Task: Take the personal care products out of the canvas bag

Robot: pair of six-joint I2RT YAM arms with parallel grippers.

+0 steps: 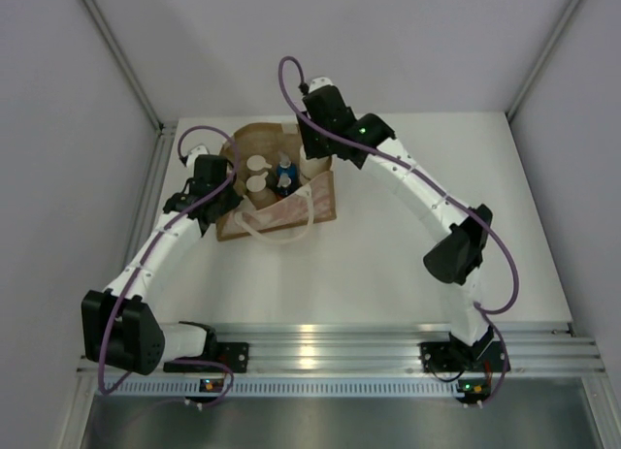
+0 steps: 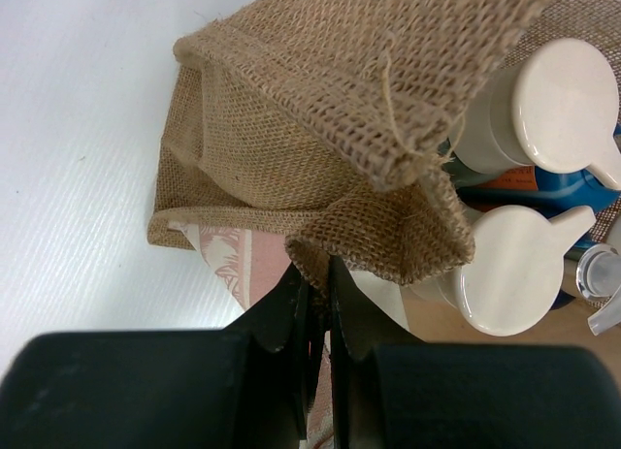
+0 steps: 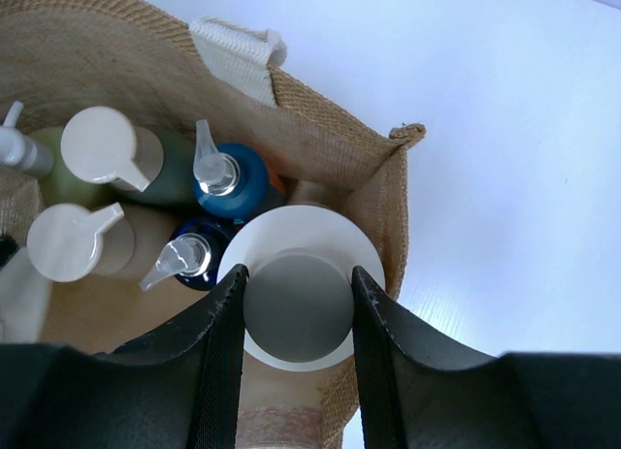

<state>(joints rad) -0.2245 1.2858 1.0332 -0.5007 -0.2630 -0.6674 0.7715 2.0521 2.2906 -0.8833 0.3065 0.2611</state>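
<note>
The canvas bag held the blue bottle and others, their bodies mostly hidden under caps. Inside the bag, the right gripper clamped a white-topped bottle. The left gripper pinched the bag's rim.

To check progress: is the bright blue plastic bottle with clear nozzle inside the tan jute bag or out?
Inside. The bright blue plastic bottle stands among other bottles, enclosed by the walls of the tan jute bag.

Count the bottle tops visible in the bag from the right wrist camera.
6: one wide white cap between the right jaws, two cream flip caps at left, three clear nozzles around them. Others may be hidden.
</note>
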